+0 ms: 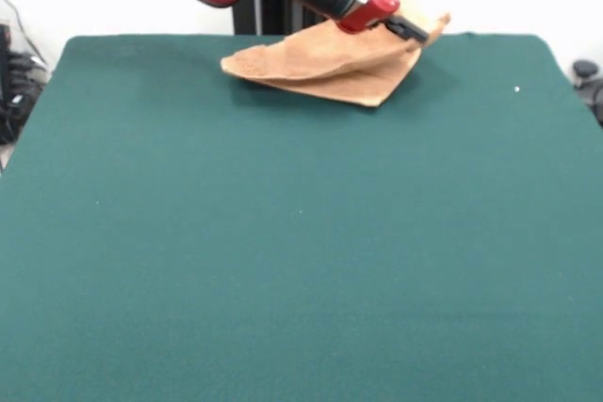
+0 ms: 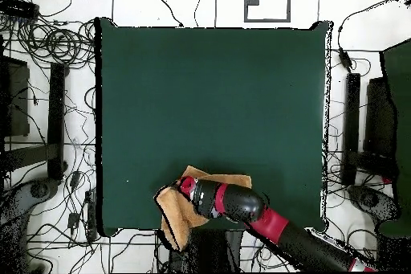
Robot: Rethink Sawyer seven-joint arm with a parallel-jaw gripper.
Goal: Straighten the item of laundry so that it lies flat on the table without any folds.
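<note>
The item of laundry (image 1: 320, 68), an orange-tan towel, lies crumpled and folded over itself at the far edge of the green table (image 1: 283, 233). One corner is pulled up off the cloth at the right end. My gripper (image 1: 413, 30) is shut on that raised corner, and the red and black arm reaches in over the towel from the upper left. In the overhead view the arm covers much of the towel (image 2: 178, 216), which sits at the table's (image 2: 209, 94) bottom edge and partly overhangs it. My gripper (image 2: 175, 190) is at the towel's upper left part.
The towel occupies only a small patch beside the table edge nearest the robot's base. Cables (image 2: 56, 46) and dark equipment (image 2: 353, 126) lie on the floor around the table. A small white speck (image 1: 516, 90) sits on the cloth at the right.
</note>
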